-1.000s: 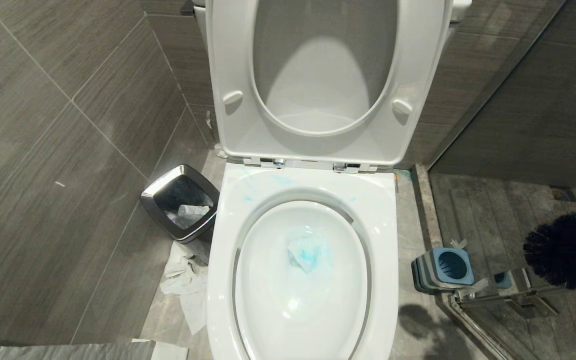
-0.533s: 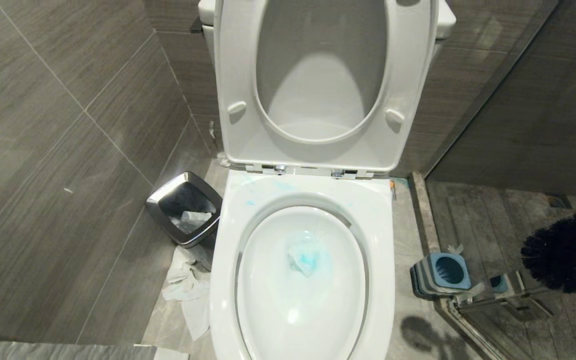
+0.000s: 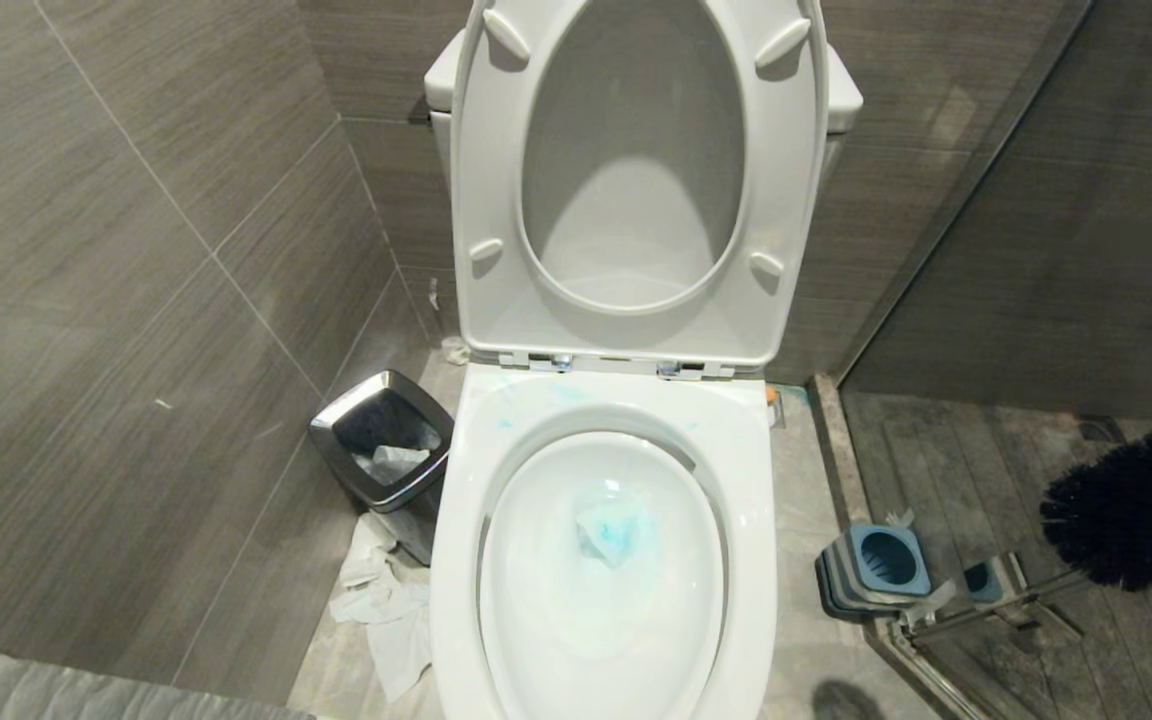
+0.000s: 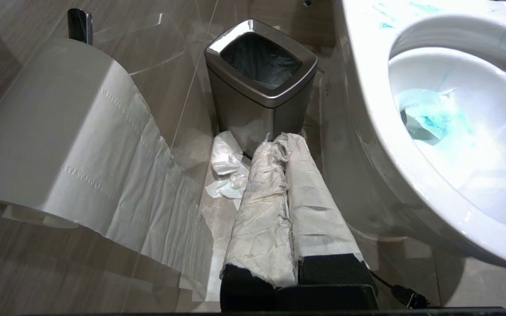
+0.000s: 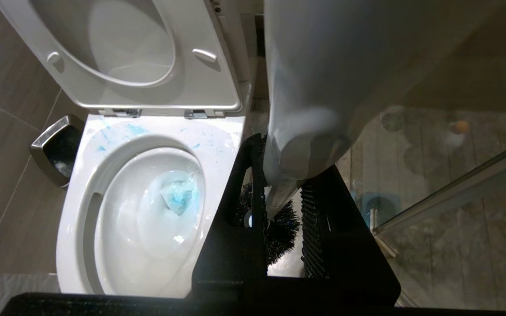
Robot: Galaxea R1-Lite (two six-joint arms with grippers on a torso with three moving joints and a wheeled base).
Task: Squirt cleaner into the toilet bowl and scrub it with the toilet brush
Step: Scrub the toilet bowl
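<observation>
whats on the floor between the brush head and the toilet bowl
In the head view, the empty holder stands on the floor between the brush head and the toilet bowl.

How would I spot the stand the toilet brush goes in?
Start at the white toilet bowl and look to the floor on the side away from the steel bin. The stand is a small square block, blue-topped with a round hole and grey-striped sides.

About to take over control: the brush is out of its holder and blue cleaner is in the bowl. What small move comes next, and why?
Probably swing the right gripper, shut on the toilet brush, leftward over the toilet bowl. The bristles hang right of the empty holder, the seat is up, and the cleaner sits unscrubbed in the basin.
</observation>
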